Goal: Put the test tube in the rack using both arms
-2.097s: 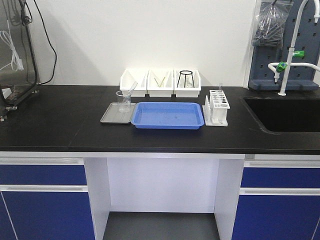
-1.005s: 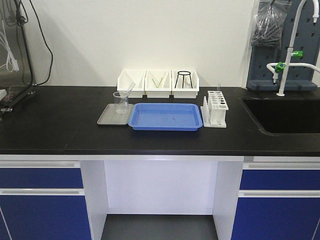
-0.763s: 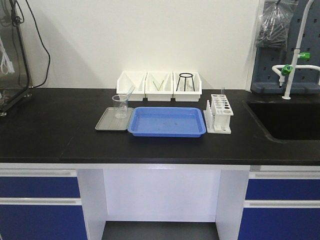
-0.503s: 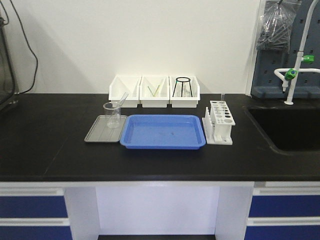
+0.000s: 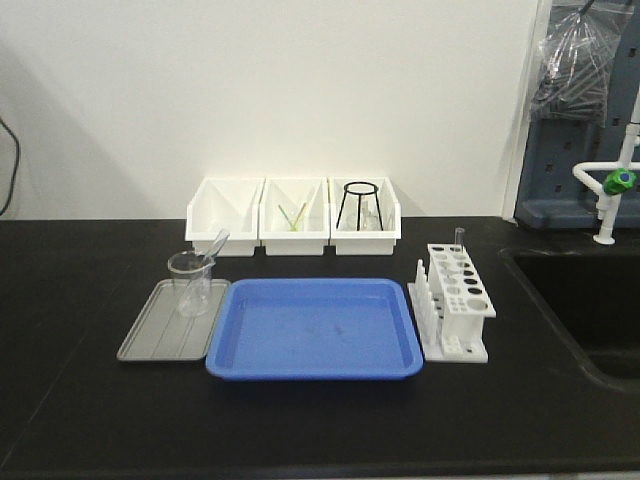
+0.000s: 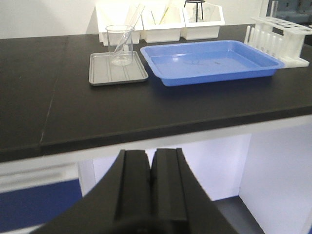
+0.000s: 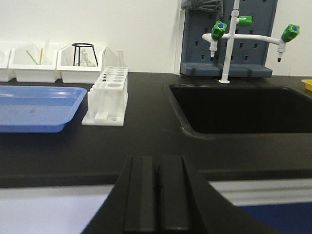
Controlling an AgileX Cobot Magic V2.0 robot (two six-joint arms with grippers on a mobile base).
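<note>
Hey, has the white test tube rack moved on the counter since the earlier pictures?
No. The rack sits just right of the blue tray, as before. Everything only looks bigger, so the camera came closer.

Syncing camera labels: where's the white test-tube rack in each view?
Front: rack right of centre, just right of the blue tray.
Left wrist: rack at top right, past the tray.
Right wrist: rack left of centre, tray on its left.
Shared landmark: the blue tray.
</note>
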